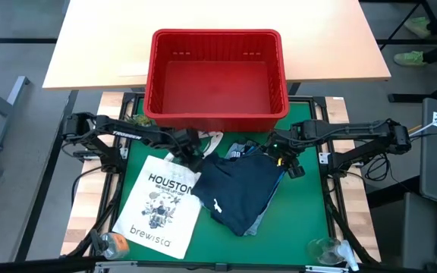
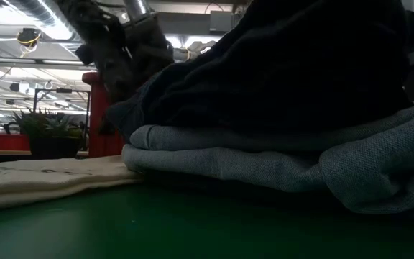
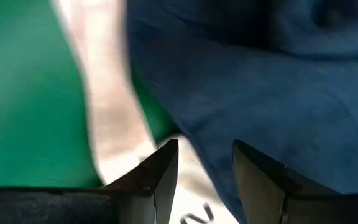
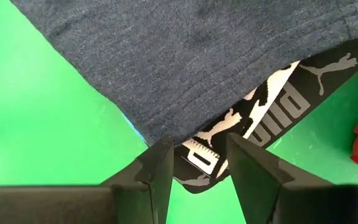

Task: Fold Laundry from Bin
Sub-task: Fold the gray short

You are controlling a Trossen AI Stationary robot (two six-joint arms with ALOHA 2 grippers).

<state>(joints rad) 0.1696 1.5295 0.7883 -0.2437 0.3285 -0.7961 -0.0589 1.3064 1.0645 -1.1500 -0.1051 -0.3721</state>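
Observation:
The laundry lies heaped at the middle of the green mat (image 1: 309,205). A dark navy garment (image 1: 237,189) is on top, and a grey-blue one (image 2: 264,158) rests on the mat under it. A black-and-white lettered waistband (image 4: 272,106) sticks out at the heap's far side. The red bin (image 1: 215,114) stands at the mat's far edge. My left gripper (image 3: 205,146) is open just above the navy garment's left edge, where it overlaps the white tote bag (image 1: 158,205). My right gripper (image 4: 199,140) is open above the waistband, at the heap's far right corner.
The tote bag lies flat on the mat's left half, its strap (image 3: 107,112) running toward the bin. A clear glass-like object (image 1: 328,249) sits at the near right corner and a small orange thing (image 1: 112,243) at the near left. Bare mat shows right of the heap.

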